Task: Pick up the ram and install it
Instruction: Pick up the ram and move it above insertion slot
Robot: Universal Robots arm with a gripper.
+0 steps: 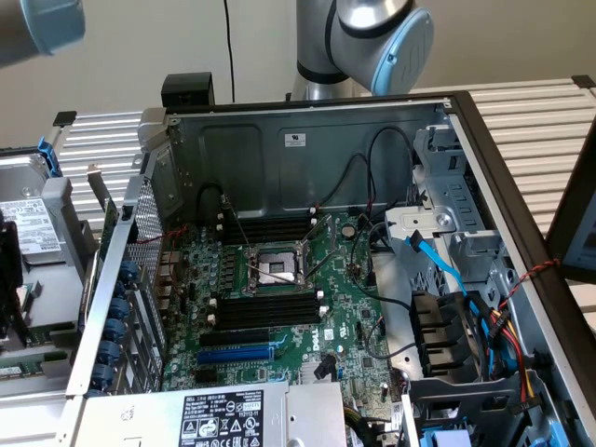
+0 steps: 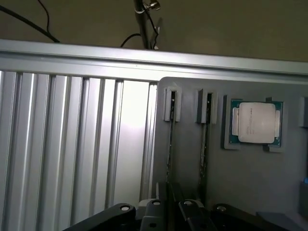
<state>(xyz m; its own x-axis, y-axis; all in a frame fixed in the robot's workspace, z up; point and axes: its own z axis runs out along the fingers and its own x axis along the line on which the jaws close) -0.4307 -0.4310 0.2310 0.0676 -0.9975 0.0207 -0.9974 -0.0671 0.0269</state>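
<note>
Over the flat grey tray (image 2: 250,192), my gripper (image 2: 169,198) hangs at the thin green ram stick (image 2: 169,144). Jaws apart or together, I cannot tell. I should keep straight.

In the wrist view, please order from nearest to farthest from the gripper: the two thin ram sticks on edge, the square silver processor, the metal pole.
1. Thin ram stick, running up to the gripper.
2. Other ram stick, in the neighbouring slot.
3. Square silver processor, past that second slot.
4. Metal pole, behind the ribbed aluminium table.
</note>
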